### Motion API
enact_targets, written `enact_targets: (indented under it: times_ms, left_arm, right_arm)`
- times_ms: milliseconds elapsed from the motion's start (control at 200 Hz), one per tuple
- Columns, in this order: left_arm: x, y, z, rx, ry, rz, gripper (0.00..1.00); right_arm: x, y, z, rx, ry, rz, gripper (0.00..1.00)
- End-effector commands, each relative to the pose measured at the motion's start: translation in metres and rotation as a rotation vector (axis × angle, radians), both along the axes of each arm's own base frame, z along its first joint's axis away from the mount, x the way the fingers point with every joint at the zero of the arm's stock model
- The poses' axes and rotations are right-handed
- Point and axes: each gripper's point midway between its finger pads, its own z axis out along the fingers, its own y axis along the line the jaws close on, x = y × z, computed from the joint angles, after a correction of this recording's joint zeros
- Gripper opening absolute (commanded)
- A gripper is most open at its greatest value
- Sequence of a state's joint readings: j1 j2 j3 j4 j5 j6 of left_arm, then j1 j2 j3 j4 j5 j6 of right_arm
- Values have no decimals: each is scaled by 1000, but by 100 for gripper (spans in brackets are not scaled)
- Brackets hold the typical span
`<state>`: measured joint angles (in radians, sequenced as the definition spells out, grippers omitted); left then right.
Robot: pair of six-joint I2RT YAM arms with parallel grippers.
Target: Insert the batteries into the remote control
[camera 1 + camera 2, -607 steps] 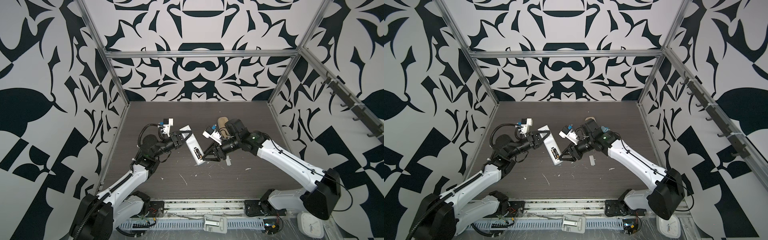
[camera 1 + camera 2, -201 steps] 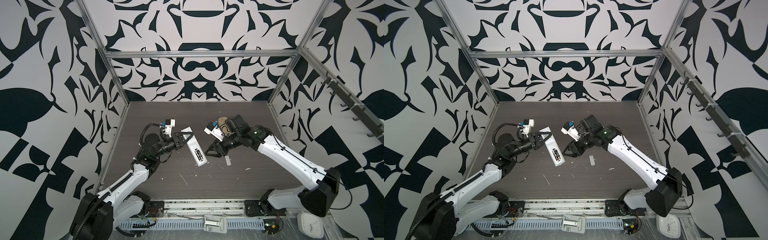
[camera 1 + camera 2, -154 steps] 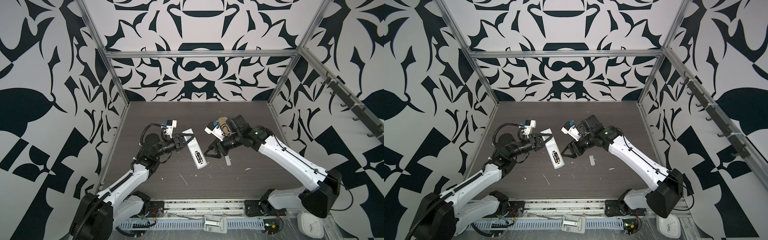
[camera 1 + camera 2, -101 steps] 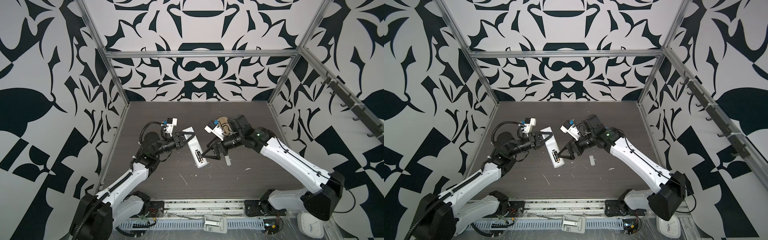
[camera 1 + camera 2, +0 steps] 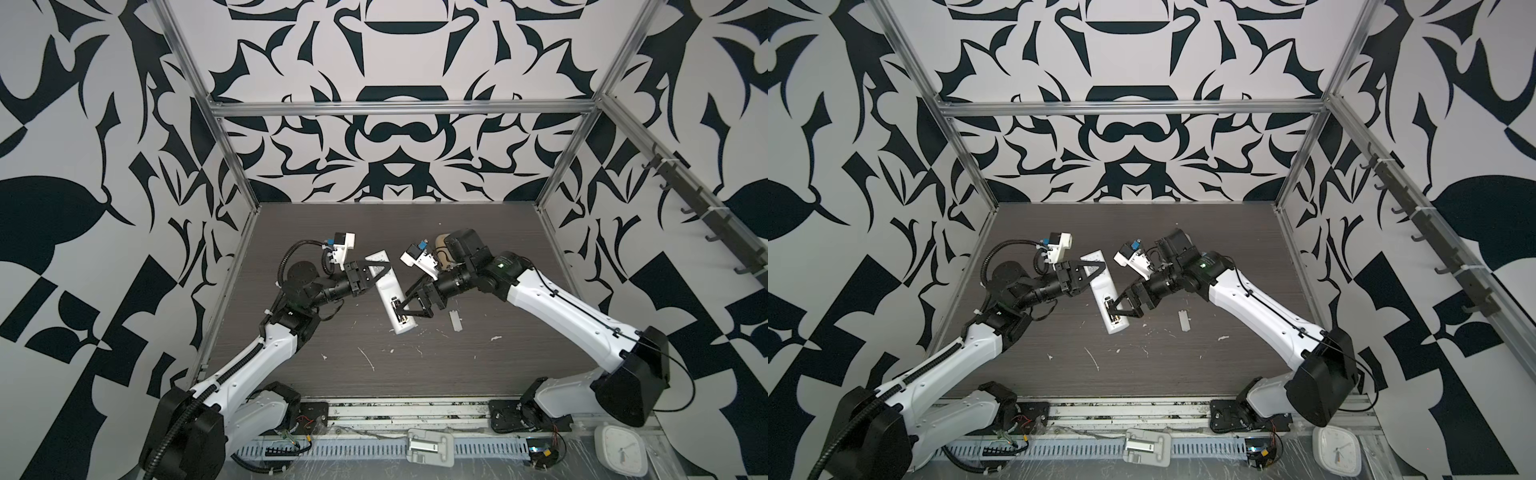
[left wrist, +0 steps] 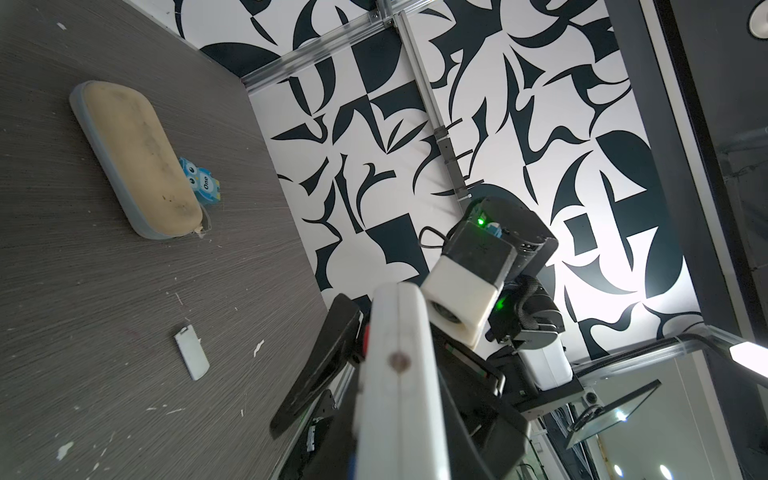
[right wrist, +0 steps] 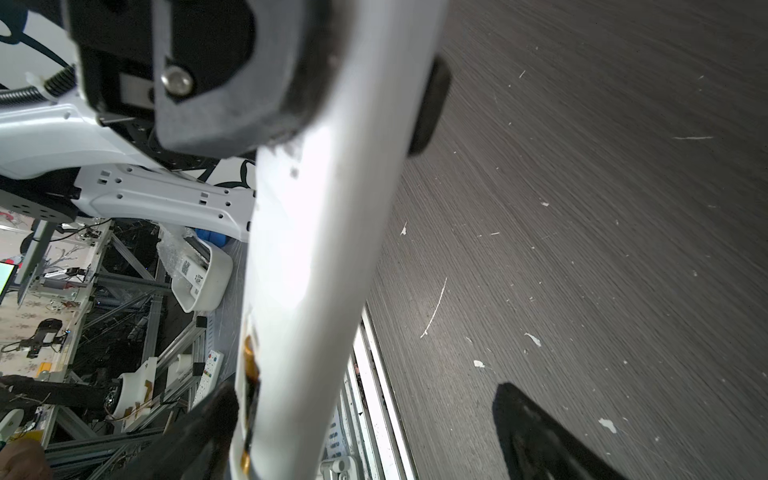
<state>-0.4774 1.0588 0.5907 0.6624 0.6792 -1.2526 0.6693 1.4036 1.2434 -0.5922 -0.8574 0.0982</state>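
The white remote control (image 5: 390,291) hangs tilted above the table, back side up, with my left gripper (image 5: 376,270) shut on its far end. In the left wrist view it fills the space between the left gripper (image 6: 395,395) fingers. The batteries show only as dark shapes in the open compartment (image 5: 1109,309) near the remote's lower end. My right gripper (image 5: 409,313) is open and straddles that end. In the right wrist view the remote (image 7: 316,249) runs between the right gripper (image 7: 374,432) fingers, close to one finger (image 7: 208,424) and well apart from the other.
A small grey-white cover (image 5: 456,322) lies on the table right of the remote. A beige oblong case (image 6: 137,158) with a blue owl tag (image 6: 201,183) lies at the back, behind the right arm. White scraps (image 5: 368,359) dot the dark table (image 5: 478,374).
My right gripper has opened wider, so its fingers now straddle the remote's lower end. The left gripper has kept its hold, and the remote has shifted only slightly.
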Motion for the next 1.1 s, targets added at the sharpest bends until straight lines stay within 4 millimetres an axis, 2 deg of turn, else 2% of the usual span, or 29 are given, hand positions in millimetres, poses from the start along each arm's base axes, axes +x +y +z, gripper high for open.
enact_targets:
  times_ms: [0, 470, 575, 660, 710, 805, 960, 1095]
  left_arm:
    - [-3, -2, 24, -44, -60, -22, 0]
    - [-3, -5, 39, -78, -82, -52, 0]
    - [-2, -5, 41, -80, -84, -52, 0]
    - [-2, -6, 43, -82, -86, -54, 0]
    - [-2, -6, 43, -82, -87, -58, 0]
    - [-2, -7, 44, -83, -86, -61, 0]
    - [-2, -7, 44, -82, -81, -65, 0]
    - [-2, -6, 40, -73, -71, -56, 0]
  right_arm:
    - [-2, 6, 27, 75, -68, 38, 95]
    - [-6, 8, 42, 140, -112, 68, 54]
    - [-6, 8, 44, 145, -121, 67, 38]
    - [-6, 8, 46, 150, -128, 68, 28]
    - [-6, 7, 46, 151, -131, 68, 16]
    - [-6, 7, 47, 152, -138, 67, 0]
    - [-6, 6, 49, 151, -149, 57, 0]
    - [-5, 4, 50, 146, -160, 44, 17]
